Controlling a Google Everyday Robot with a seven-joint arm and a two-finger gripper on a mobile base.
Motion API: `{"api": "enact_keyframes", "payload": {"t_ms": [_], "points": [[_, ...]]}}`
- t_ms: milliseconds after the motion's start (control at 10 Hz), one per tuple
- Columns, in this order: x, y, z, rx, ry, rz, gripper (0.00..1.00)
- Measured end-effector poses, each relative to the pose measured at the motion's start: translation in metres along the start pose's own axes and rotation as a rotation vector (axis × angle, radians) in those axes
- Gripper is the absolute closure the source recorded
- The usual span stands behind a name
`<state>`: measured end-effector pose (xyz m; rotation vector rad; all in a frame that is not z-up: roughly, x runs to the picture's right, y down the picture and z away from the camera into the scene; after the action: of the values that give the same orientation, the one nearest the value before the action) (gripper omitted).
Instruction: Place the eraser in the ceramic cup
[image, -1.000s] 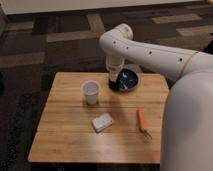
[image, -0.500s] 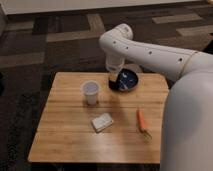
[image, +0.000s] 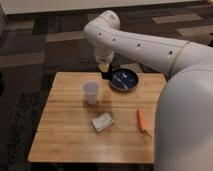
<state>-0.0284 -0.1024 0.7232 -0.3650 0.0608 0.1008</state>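
Observation:
The white ceramic cup (image: 90, 92) stands upright on the wooden table (image: 70, 140), left of centre. My gripper (image: 106, 74) hangs from the white arm just right of and behind the cup, between the cup and the dark blue bowl (image: 125, 80). A small dark shape shows at the gripper's tip. I cannot tell whether it is the black eraser or part of the gripper. No eraser shows anywhere else on the table.
A pale whitish-grey flat pad (image: 102, 121) lies in front of the cup. A thin orange stick-like tool (image: 143, 121) lies at the right. My white arm and body (image: 185, 110) cover the table's right side. Dark carpet lies around the table.

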Motion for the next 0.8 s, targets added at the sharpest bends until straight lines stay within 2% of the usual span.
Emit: {"api": "enact_keyframes", "payload": {"t_ms": [500,800], "points": [[-0.048,0.024,-0.002,-0.031,-0.018,-0.181,1.00],[-0.078,0.043,-0.001,-0.063,-0.026,-0.310,1.00]]}}
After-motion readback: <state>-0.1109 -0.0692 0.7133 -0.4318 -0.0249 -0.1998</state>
